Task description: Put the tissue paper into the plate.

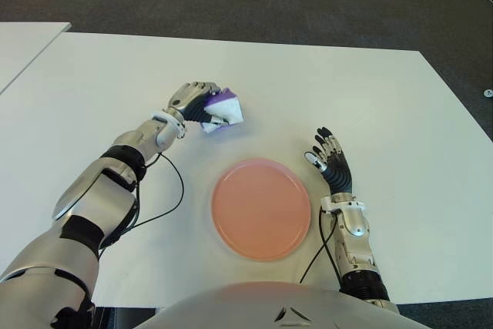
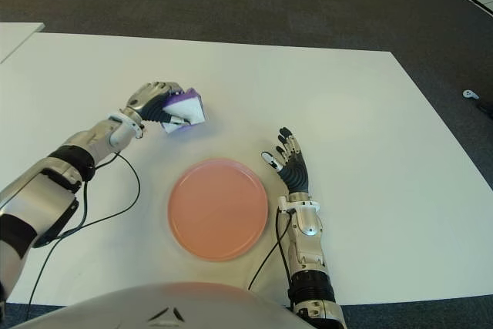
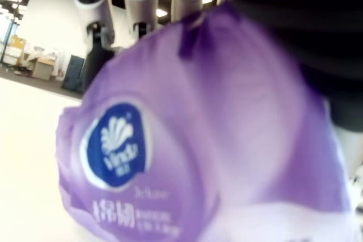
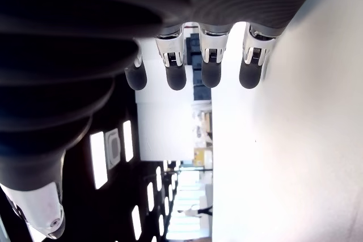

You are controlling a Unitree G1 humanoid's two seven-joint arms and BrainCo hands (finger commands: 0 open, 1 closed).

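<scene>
Left hand (image 1: 194, 101) wrapped around the tissue pack (image 1: 222, 111), fingers curled over its top, pack sticking out past the fingertips on the side away from the arm. Pack is purple and white, soft plastic wrap, squeezed a bit in the grasp. Left wrist view is filled with the pack (image 3: 187, 140): purple wrapper, blue oval logo, white print below it, fingers (image 3: 139, 4) bent over its upper edge. Whether the pack is lifted or touching the table (image 1: 370, 98) cannot be told.

Landmark is the plate (image 1: 262, 208), pink, round, flat on the white table just in front of the robot's torso. Pack and left hand sit beyond the plate and to its left, near but clear of its rim, nothing over the plate. Plate holds nothing.

Right hand (image 1: 331, 161) shows just to the right of the plate, near its far-right rim, palm facing sideways toward the plate, fingers straight and slightly spread, holding nothing. Right wrist view shows four fingertips (image 4: 176, 77) extended side by side with bare table beside them. Contact with the table cannot be told.

A black cable (image 1: 173, 198) loops on the table left of the plate, from the left forearm. Another cable (image 1: 317, 248) runs from the right wrist past the plate's near-right edge.
</scene>
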